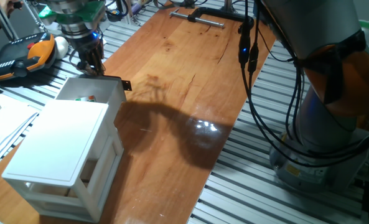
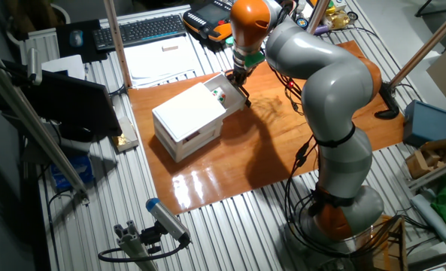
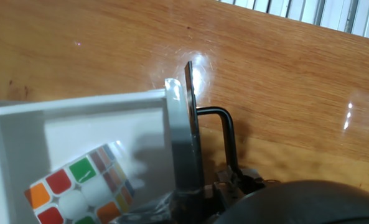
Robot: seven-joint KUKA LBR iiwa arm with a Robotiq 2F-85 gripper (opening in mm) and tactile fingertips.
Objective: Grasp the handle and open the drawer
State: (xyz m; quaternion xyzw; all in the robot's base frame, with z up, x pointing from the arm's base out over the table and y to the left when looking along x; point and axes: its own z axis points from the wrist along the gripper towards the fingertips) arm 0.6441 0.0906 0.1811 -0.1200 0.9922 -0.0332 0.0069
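While the arm [image 2: 313,83] bends over the wooden tabletop [image 1: 190,81], its gripper [image 1: 92,64] hangs at the far front corner of the drawer [image 1: 91,93], the top tier of a small white cabinet [image 1: 63,158]. The drawer stands pulled out from under the cabinet's flat top, so that its open inside shows in both fixed views. A small black handle [image 1: 126,84] juts from the drawer's front edge, right at the gripper. In the hand view a thin black loop of metal [image 3: 224,134] sticks out from the drawer's white front wall [image 3: 175,106], and the handle's dark mounting plate lies flat against that wall, between the wall and the loop. Whether the fingers are spread or pressed together cannot be told: the fingertips cannot be made out there and the fixed views are too small. Inside the drawer lies a colour cube [image 3: 81,190] with orange, red, green and white squares, close to the front wall. A black clamp [image 1: 215,14] sits at the far end of the tabletop, well apart from the cabinet. An orange and black device [image 1: 19,56] rests on the metal rails beyond the cabinet.
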